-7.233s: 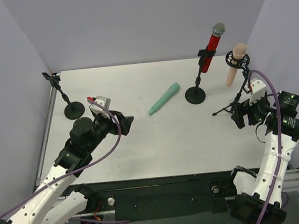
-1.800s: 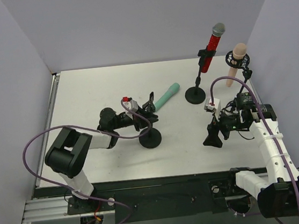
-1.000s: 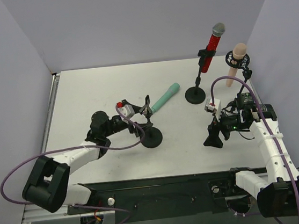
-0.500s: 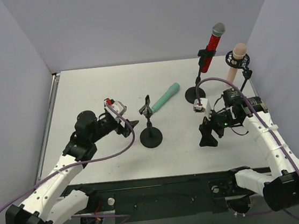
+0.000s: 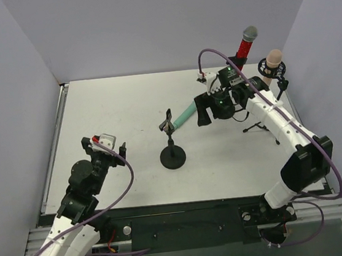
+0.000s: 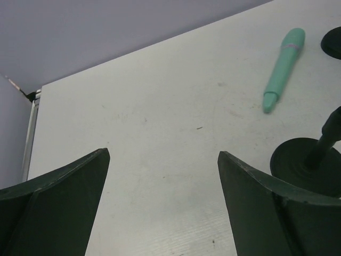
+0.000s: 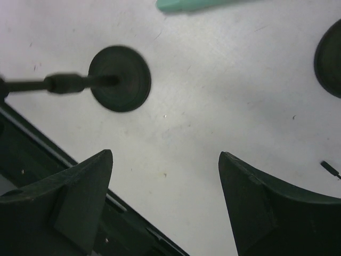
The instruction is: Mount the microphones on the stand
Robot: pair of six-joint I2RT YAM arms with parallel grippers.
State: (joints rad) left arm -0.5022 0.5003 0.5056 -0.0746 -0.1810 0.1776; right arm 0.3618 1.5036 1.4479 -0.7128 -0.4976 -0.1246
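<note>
I'm hovering my right gripper (image 5: 202, 113), jaws spread and empty, beside the loose mint-green microphone (image 5: 186, 112) — next, I'm judging, it needs gripping, then clipping into the bare stand (image 5: 172, 158).

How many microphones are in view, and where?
3. The glittery red microphone with a silver mesh head is upright at the far right, the peach-pink microphone upright right of it, and the mint-green microphone lies flat on the white table near centre.
</note>
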